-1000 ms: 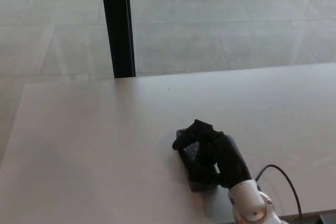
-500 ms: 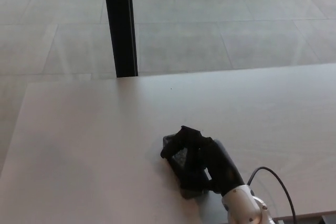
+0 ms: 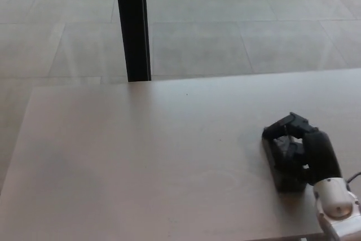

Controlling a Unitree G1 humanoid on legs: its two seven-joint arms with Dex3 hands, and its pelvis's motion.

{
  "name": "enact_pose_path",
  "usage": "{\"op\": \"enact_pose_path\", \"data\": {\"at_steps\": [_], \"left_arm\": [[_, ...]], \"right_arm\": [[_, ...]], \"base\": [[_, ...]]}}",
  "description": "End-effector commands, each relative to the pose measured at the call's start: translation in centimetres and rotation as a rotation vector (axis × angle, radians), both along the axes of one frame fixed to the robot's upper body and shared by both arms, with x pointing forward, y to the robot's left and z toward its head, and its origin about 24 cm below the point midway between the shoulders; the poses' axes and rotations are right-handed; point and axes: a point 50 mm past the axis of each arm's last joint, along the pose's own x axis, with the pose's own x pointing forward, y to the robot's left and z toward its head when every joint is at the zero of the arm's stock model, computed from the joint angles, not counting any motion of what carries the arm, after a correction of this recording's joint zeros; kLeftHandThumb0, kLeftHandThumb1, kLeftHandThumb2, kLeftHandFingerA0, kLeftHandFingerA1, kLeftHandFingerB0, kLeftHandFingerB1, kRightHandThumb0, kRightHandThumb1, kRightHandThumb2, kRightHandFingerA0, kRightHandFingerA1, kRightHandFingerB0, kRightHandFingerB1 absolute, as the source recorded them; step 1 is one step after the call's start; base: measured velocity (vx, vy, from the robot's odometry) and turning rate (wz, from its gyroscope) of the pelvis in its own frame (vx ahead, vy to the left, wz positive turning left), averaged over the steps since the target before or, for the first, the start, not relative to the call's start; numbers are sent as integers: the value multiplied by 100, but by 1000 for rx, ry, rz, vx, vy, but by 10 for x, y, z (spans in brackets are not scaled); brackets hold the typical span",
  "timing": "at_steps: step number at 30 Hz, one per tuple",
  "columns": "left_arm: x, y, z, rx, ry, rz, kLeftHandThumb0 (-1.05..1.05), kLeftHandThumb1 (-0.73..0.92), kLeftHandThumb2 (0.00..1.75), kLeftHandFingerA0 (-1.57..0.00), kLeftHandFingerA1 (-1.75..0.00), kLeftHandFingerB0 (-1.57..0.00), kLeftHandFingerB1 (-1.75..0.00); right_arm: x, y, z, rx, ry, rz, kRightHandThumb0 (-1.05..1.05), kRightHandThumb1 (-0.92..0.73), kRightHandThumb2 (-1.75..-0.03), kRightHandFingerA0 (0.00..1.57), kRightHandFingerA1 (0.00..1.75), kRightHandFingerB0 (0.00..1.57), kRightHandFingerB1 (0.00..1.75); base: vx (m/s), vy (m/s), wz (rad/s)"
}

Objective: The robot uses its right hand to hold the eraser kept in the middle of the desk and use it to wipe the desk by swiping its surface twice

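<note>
My right hand [image 3: 302,148] rests on the pale desk [image 3: 141,156] near its right side, fingers closed around a dark block-shaped eraser [image 3: 280,165]. The eraser lies flat on the desk surface beneath the hand, its left edge and near end showing. The white wrist [image 3: 337,207] comes in from the bottom right corner. My left hand does not show in the head view.
A black vertical post [image 3: 133,23] stands just behind the desk's far edge, left of centre. Grey tiled floor [image 3: 237,21] lies beyond. The desk's left edge runs diagonally at the picture's left.
My right hand slid left with the eraser, then swept far to the right across the desk. The camera shifted slightly.
</note>
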Motion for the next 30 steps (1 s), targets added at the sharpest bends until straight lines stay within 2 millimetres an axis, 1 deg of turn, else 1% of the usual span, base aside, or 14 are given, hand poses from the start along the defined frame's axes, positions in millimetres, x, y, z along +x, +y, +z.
{"op": "enact_pose_path", "data": {"at_steps": [1, 9, 10, 11, 12, 13, 14, 15, 24, 25, 26, 27, 28, 30], "left_arm": [[-3, 4, 4, 16, -17, 24, -47, 72, 61, -80, -70, -56, -56], [-5, 4, 2, 21, -23, 75, -47, 72, 61, -78, -73, -57, -57], [-5, 4, 2, 22, -21, 78, -47, 72, 61, -81, -75, -59, -58], [-6, 4, 2, 28, -15, 78, -47, 72, 61, -81, -75, -59, -58], [-6, 4, 2, 27, -17, 79, -47, 73, 61, -79, -78, -57, -59], [-6, 4, 2, 25, -19, 80, -47, 73, 61, -79, -78, -57, -59], [-6, 5, 3, 28, -16, 78, -48, 73, 62, -78, -77, -55, -58], [-7, 5, 3, 22, -28, 89, -47, 72, 61, -79, -79, -54, -59], [-10, 6, 3, 11, -42, 104, -46, 73, 61, -73, -76, -53, -59], [-10, 6, 3, 18, -30, 100, -47, 73, 61, -75, -74, -54, -59], [-10, 6, 3, 22, -26, 96, -47, 73, 61, -76, -75, -54, -59], [-10, 7, 3, 20, -27, 100, -47, 72, 61, -76, -74, -54, -58], [-10, 6, 3, 14, -32, 104, -46, 73, 61, -73, -73, -51, -57], [-10, 6, 2, 22, -21, 103, -48, 71, 61, -76, -72, -54, -58]], "right_arm": [[-12, -39, -16, 31, 105, -112, -33, -68, -85, 93, 175, 64, 171], [-27, -96, -13, 30, 129, -282, -33, -70, -78, 89, 175, 71, 155], [-29, -101, -12, 26, 122, -289, -39, -56, -101, 115, 134, 94, 121], [-31, -104, -12, 26, 108, -292, -39, -56, -101, 115, 134, 94, 121], [-34, -110, -12, 27, 114, -317, -34, -65, -81, 93, 175, 76, 154], [-38, -119, -12, 29, 123, -356, -34, -65, -81, 93, 175, 76, 154], [-40, -126, -13, 39, 128, -373, -44, -54, -100, 118, 137, 92, 121], [-44, -133, -13, 41, 129, -395, -31, -67, -77, 92, 175, 70, 153], [-79, -179, -19, 97, 142, -580, -33, -71, -63, 92, 175, 60, 149], [-80, -181, -20, 107, 142, -598, -41, -54, -95, 122, 140, 81, 112], [-82, -183, -21, 119, 148, -611, -40, -57, -97, 121, 139, 82, 113], [-84, -184, -21, 143, 149, -621, -27, -71, -73, 91, 175, 71, 138], [-85, -184, -22, 155, 143, -630, -21, -64, -84, 116, 169, 77, 127], [-87, -184, -25, 174, 138, -639, -28, -70, -73, 92, 175, 71, 140]], "base": [[0, 0, 0], [0, 0, 0], [0, 0, 0], [0, 0, 0], [0, 0, 0], [0, 0, 0], [0, 0, 0], [0, 0, 0], [0, 0, 0], [0, 0, 0], [0, 0, 0], [0, 0, 0], [0, 0, 0], [0, 0, 0]]}}
